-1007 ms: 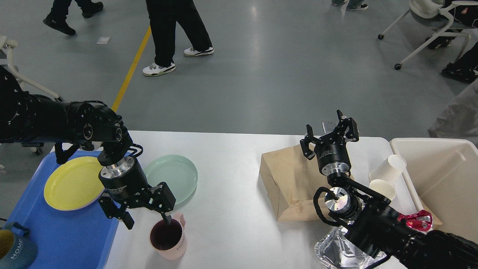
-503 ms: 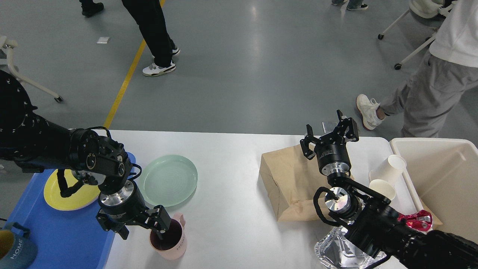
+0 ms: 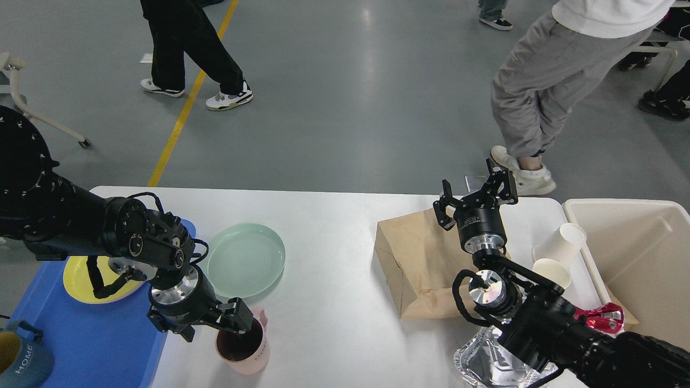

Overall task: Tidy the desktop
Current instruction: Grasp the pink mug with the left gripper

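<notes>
Left claw point(image 3: 211, 327) is down at the pink mug point(image 3: 243, 347), near-left on the white surface point(image 3: 334, 269); one finger inside the rim, one outside, can't tell if it's pinched yet. Best approach imo: squeeze the wall firm, lift straight, carry left to the blue tray point(image 3: 89, 339) w/o clipping the green plate point(image 3: 245, 260). Right claw point(image 3: 474, 195) is spread apart over the paper bag point(image 3: 418, 264).

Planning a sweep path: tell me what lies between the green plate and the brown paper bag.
Nothing: the head view shows only bare white desktop between the green plate and the brown paper bag.
</notes>
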Tool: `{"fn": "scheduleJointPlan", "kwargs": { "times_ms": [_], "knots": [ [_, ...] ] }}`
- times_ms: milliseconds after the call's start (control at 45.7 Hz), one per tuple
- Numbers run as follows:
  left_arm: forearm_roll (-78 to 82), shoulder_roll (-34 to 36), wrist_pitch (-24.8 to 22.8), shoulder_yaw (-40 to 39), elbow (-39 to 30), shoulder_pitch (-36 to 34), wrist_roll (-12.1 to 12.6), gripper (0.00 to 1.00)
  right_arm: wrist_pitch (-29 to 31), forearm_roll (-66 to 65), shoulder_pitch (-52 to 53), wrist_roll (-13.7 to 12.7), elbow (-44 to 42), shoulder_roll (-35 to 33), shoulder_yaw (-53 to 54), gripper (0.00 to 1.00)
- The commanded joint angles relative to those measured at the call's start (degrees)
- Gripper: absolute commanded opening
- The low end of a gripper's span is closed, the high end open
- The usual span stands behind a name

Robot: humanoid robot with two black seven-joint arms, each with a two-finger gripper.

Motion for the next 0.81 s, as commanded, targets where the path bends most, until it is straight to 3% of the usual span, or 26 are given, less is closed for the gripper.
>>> {"fn": "scheduleJointPlan", "kwargs": {
  "times_ms": [0, 394, 591, 788],
  "knots": [
    [0.0, -0.1, 0.8, 0.1, 0.1, 0.7, 0.2, 0.97, 0.0, 0.0, 0.0, 0.0, 0.0, 0.0, 0.0, 1.0],
    [0.0, -0.3, 7.5, 0.1, 0.0, 3.2, 0.2, 0.91, 0.0, 0.0, 0.0, 0.0, 0.0, 0.0, 0.0, 1.0],
    [0.0, -1.4, 7.8, 0.0, 0.0, 4.6, 0.2, 0.91, 0.0, 0.0, 0.0, 0.0, 0.0, 0.0, 0.0, 1.0],
    [0.0, -1.4, 8.3, 0.0, 0.1, 6.1, 0.2, 0.75, 0.0, 0.0, 0.0, 0.0, 0.0, 0.0, 0.0, 1.0]
  ]
}}
